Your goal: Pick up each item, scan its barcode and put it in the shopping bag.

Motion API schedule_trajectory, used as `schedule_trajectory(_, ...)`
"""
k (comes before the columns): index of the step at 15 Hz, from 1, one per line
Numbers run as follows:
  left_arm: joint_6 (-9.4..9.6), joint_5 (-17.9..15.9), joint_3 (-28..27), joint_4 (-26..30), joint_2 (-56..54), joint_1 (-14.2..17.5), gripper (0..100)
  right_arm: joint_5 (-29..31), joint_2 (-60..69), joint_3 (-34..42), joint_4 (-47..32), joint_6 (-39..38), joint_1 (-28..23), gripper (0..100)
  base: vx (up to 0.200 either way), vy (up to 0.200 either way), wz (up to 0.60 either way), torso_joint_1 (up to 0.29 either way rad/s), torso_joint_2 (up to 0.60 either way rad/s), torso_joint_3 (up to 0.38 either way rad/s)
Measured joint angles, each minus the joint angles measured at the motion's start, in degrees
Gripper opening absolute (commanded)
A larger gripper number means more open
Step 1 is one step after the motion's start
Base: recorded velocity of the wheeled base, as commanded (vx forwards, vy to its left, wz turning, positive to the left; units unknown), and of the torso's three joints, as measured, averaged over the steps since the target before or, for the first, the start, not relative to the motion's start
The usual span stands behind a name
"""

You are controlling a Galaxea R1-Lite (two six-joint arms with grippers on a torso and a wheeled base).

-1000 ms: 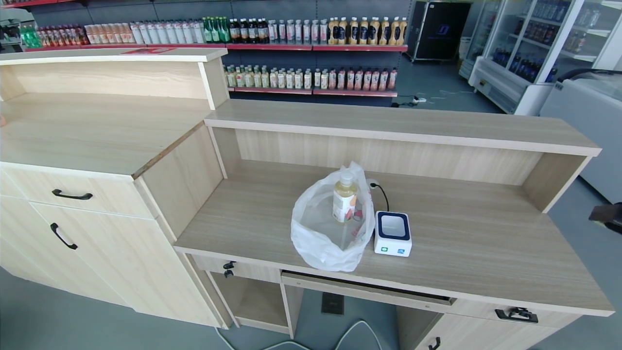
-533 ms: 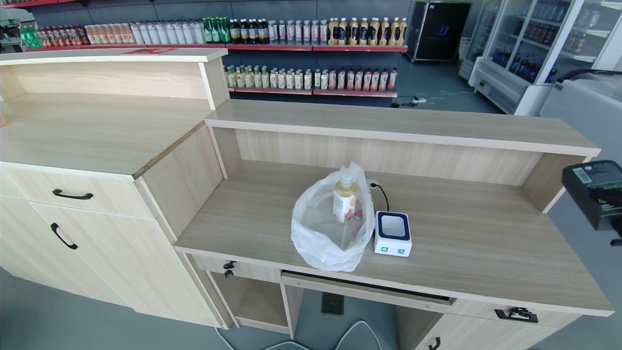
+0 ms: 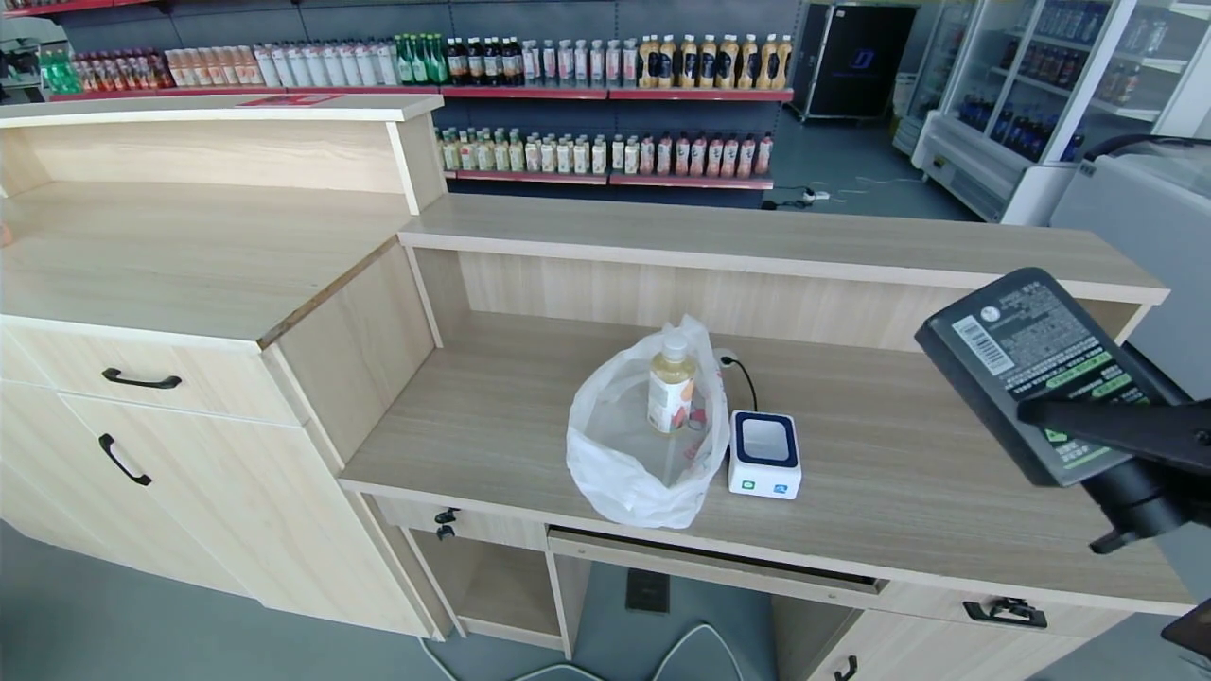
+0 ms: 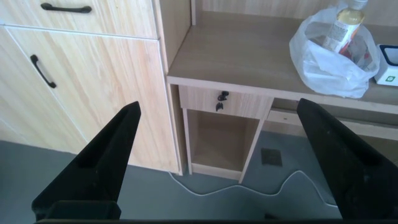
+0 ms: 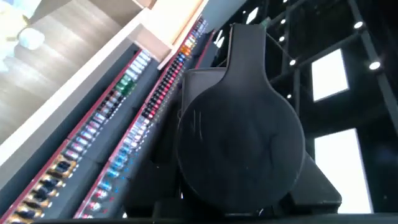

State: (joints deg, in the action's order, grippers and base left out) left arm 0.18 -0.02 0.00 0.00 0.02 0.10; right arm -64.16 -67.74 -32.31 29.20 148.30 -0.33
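High before the surface's left front corner hangs the left pincer (image 4: 217,109), its two black fingers (image 4: 99,174) spread wide with nothing between them. Down on the surface (image 3: 908,445), near the front edge and about midway along, sits the white shopping bag (image 3: 615,463), thin and crumpled with its mouth open upward. A bottle (image 3: 672,388) of pale yellow drink stands upright inside. Just beside the bag's right side is the small white scanner (image 3: 764,459), dark window facing up. Beyond it a broad stretch of wood runs to the side panel, with the raised ledge along the back. Over that right end the black packet (image 3: 1012,350), flat and round-cornered with its barcode facing up, hangs tilted in the air. The right pincer (image 3: 1041,413) is clamped across its lower part, the arm entering from the right.
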Motion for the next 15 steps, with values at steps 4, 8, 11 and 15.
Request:
schedule_trajectory(4, 0.0, 0.0, 0.0, 0.0, 0.0, 0.0, 100, 0.0, 1.3, 0.2, 0.8, -5.3, 8.5, 0, 0.0, 0.0, 0.0, 0.0, 0.0, 0.0)
schedule_trajectory(8, 0.0, 0.0, 0.0, 0.0, 0.0, 0.0, 100, 1.3, 4.4, 0.7, 0.6, -7.7, 15.0, 0, 0.0, 0.0, 0.0, 0.0, 0.0, 0.0)
schedule_trajectory(11, 0.0, 0.0, 0.0, 0.0, 0.0, 0.0, 100, 2.9, 7.7, 2.6, -1.7, -7.8, 15.8, 0, 0.0, 0.0, 0.0, 0.0, 0.0, 0.0)
schedule_trajectory(15, 0.0, 0.0, 0.0, 0.0, 0.0, 0.0, 100, 5.4, 10.2, 3.8, -3.2, -5.8, 16.7, 0, 0.0, 0.0, 0.0, 0.0, 0.0, 0.0)
